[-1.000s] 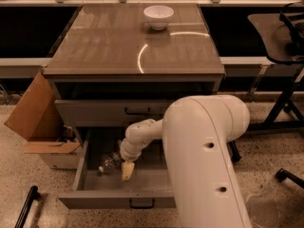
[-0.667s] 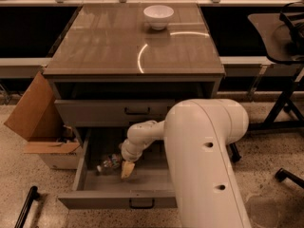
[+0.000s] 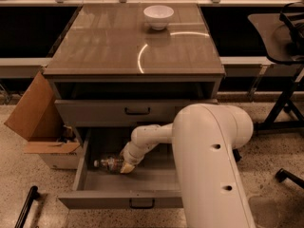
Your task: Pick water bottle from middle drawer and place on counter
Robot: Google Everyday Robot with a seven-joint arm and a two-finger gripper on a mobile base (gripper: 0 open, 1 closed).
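Observation:
The water bottle (image 3: 107,164) lies on its side on the floor of the open middle drawer (image 3: 152,180), near the left wall, with its white cap pointing left. My gripper (image 3: 126,167) is down inside the drawer at the bottle's right end, touching or almost touching it. My white arm (image 3: 209,151) reaches in from the right and hides the drawer's right part. The glossy brown counter (image 3: 104,46) is above, with a curved light reflection on it.
A white bowl (image 3: 158,16) stands at the back of the counter. The upper drawer (image 3: 137,111) is shut. An open cardboard box (image 3: 33,110) sits on the floor left of the cabinet. A dark chair (image 3: 280,37) stands at the right.
My gripper has edged slightly closer to the bottle's right end. The bottle has turned; the drawer has not moved.

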